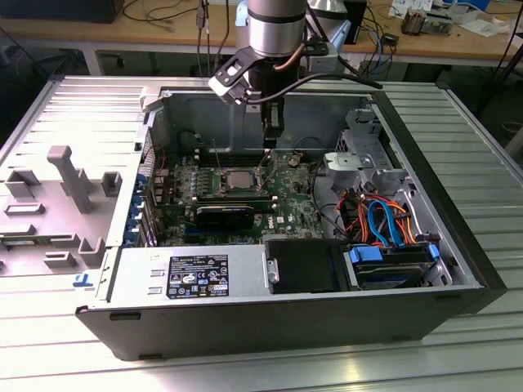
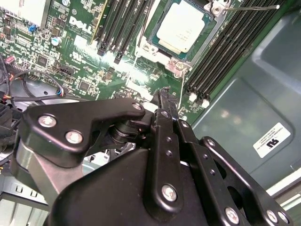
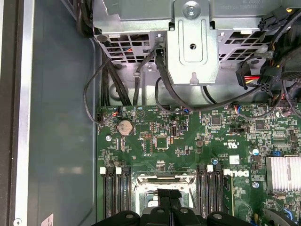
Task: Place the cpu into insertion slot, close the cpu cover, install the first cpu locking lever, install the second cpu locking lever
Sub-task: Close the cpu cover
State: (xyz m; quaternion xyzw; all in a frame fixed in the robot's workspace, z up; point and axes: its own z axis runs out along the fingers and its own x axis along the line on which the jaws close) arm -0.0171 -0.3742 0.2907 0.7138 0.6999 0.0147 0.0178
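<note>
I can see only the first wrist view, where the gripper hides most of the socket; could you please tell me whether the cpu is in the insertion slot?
Observer: Yes. In the second wrist view the cpu lies flat in it, silver top up.
Operator: Thank you. Is the cpu cover down?
Observer: It appears so: the cpu cover lies flat around the chip like a frame.
Operator: And where is the gripper?
Observer: In the exterior view the gripper hangs just above the green board, beside the cpu on the exterior view's right.
</note>
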